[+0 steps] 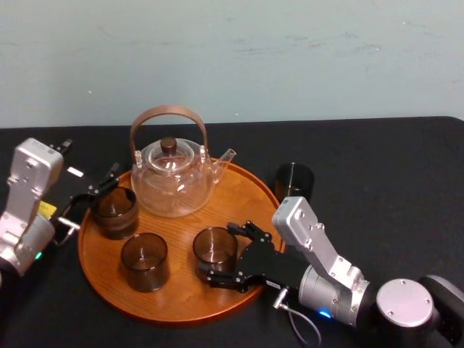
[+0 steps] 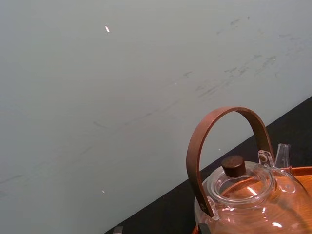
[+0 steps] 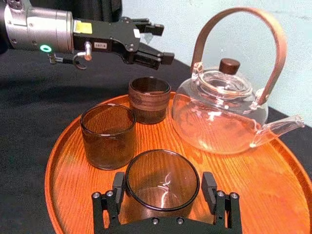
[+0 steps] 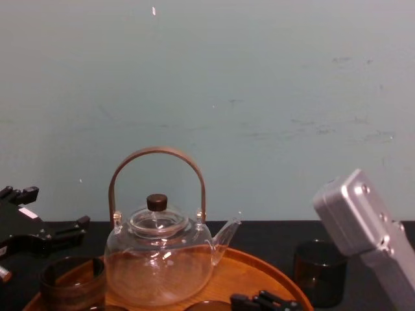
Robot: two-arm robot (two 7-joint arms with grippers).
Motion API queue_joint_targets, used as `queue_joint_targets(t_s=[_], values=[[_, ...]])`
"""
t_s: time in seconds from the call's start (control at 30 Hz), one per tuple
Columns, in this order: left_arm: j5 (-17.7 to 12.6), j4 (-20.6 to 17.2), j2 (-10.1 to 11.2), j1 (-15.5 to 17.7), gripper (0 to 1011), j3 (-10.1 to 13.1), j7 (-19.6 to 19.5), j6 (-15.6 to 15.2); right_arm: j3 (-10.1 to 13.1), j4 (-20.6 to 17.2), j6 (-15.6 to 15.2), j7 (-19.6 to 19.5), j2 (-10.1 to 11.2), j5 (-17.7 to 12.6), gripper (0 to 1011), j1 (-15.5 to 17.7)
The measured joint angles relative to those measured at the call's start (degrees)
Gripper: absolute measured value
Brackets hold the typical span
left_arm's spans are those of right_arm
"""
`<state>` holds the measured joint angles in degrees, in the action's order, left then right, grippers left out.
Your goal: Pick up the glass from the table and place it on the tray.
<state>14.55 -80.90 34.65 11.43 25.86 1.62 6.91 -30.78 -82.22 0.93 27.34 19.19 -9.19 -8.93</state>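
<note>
Here, the right gripper [image 3: 163, 185] brackets a smoky cylindrical glass [image 1: 215, 249] standing on the round glossy wooden tray [image 3: 68, 190]. The left gripper [image 3: 163, 44] hangs spread above the black cloth surface [image 1: 377, 167].

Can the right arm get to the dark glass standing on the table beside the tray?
Probably yes. The dark glass stands on the table just off the right rim of the tray, with nothing between. The right end effector first has to leave the glass it brackets.
</note>
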Motion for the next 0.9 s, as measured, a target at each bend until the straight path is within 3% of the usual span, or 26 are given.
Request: queue_joint_targets(t_s=[0.9], values=[[0.0,0.0,0.0,0.0,1001,0.0,0.0,0.0,2.98,-8.29,2.61,-0.76,3.64,-1.19,1002,4.07]])
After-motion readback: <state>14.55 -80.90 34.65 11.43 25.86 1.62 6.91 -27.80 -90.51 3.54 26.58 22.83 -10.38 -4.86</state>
